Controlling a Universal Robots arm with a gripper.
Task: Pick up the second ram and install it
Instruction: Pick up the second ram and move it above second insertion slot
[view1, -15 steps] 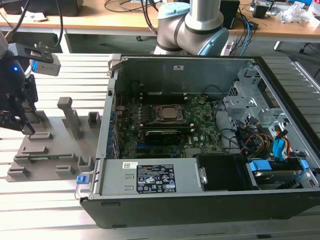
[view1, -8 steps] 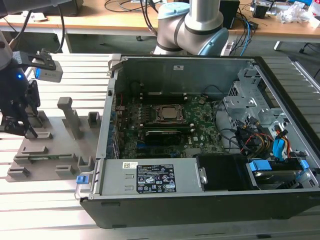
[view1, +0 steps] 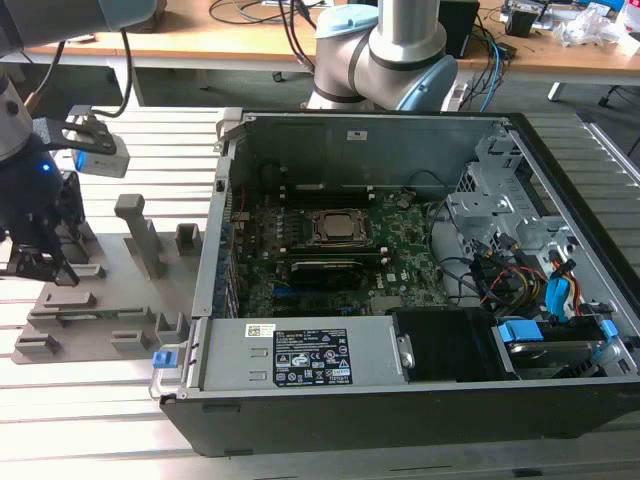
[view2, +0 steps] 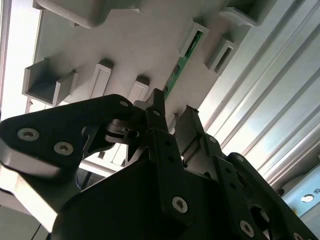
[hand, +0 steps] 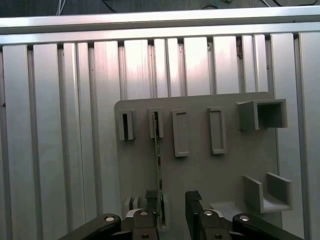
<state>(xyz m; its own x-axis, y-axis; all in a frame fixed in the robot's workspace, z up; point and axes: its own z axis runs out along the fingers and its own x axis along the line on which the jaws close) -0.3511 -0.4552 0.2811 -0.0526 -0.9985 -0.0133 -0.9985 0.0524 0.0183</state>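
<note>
— Green, thin, standing on its long edge: is that the second ram (hand: 158, 155)?

— Yes. It stands in a narrow slot of the grey holder plate (hand: 200, 175), among other raised slots and brackets. In both wrist views you look along its upper edge.

— And the plate lies where?

— Flat on the ribbed aluminium table (view1: 100, 400), at the exterior view's left, just beside the open computer case (view1: 350, 420).

— Where is the hand (hand: 171, 196)?

— Low over that plate, at the end of the stick nearer the cameras. In the exterior view it hangs well apart from the case.

— Has it got hold of the stick?

— No. The two black fingers (hand: 196, 212) stand apart with a plain gap between them, clamped on nothing. In the first wrist view the end of the stick runs in between them, just beside the inner face of one and clear of the other. Whether it touches that nearer one, I cannot tell.

— So the stick is not lifted?

— It sits in its slot on the plate.

— And inside the case?

— The case lies on its side with the cover off. The large green motherboard (view1: 400, 235) is in the middle, and the square silver processor (view1: 338, 228) is on it.
</note>
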